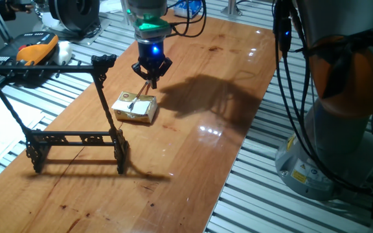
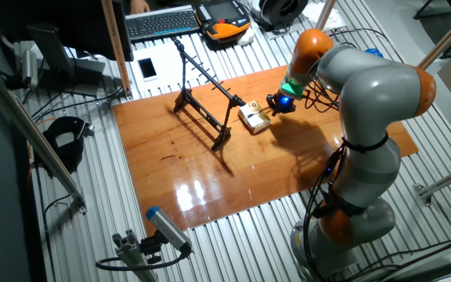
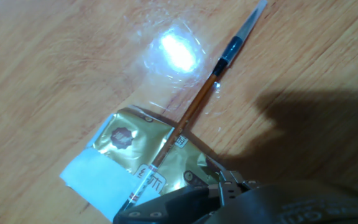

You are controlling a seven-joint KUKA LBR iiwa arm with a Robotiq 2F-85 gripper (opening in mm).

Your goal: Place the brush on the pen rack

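The brush [image 3: 197, 102] is a thin brown stick with a dark ferrule. It is held slanted, with its handle across a gold-wrapped block [image 3: 135, 155] and its tip end out over the wooden table. In one fixed view the brush [image 1: 141, 94] shows as a thin line from the block [image 1: 135, 108] up to my gripper [image 1: 151, 77]. The gripper holds its raised end, fingers pointing down. Dark fingers [image 3: 185, 200] fill the bottom of the hand view by the handle end; their gap is hidden. The black pen rack [image 1: 76, 137] stands left of the block, also seen as the pen rack [image 2: 203, 106] in the other fixed view.
The wooden table [image 1: 193, 155] is bordered by slatted metal. A keyboard [image 2: 163, 22] and an orange-black handset [image 2: 224, 17] lie beyond the far edge. The arm's grey body [image 2: 366, 141] rises at the table's right side with cables hanging.
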